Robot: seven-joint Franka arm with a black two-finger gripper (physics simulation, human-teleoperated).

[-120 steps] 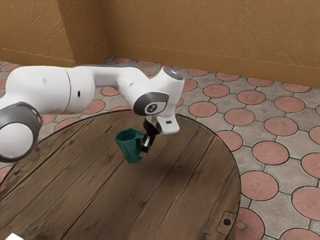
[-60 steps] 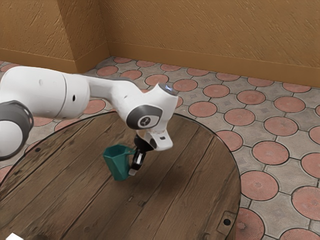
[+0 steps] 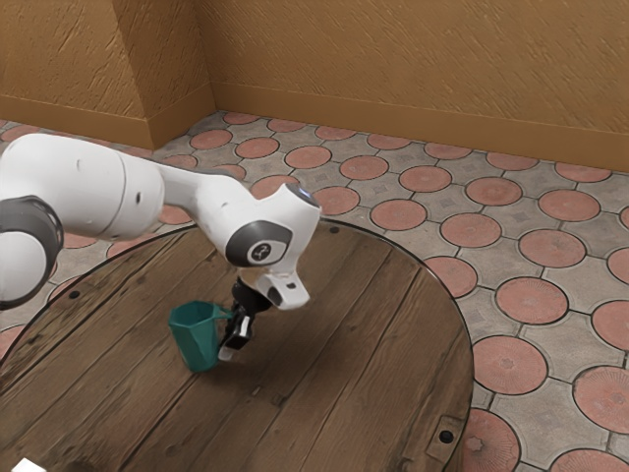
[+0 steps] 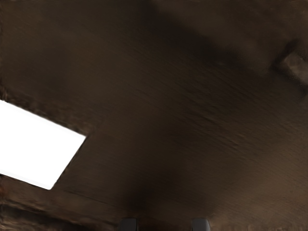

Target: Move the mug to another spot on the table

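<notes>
Just beside the gripper [image 3: 232, 344], on its side toward the exterior view's left, the green mug [image 3: 197, 335] sits upright, low over the round wooden table [image 3: 373, 393]. The black fingers are pinched narrowly on the mug's handle, holding it.

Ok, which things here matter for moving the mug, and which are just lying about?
Job: teal faceted mug; black two-finger gripper, closed on its handle; round dark wooden table.
Lying about: flat white rectangular sheet on the table.
</notes>
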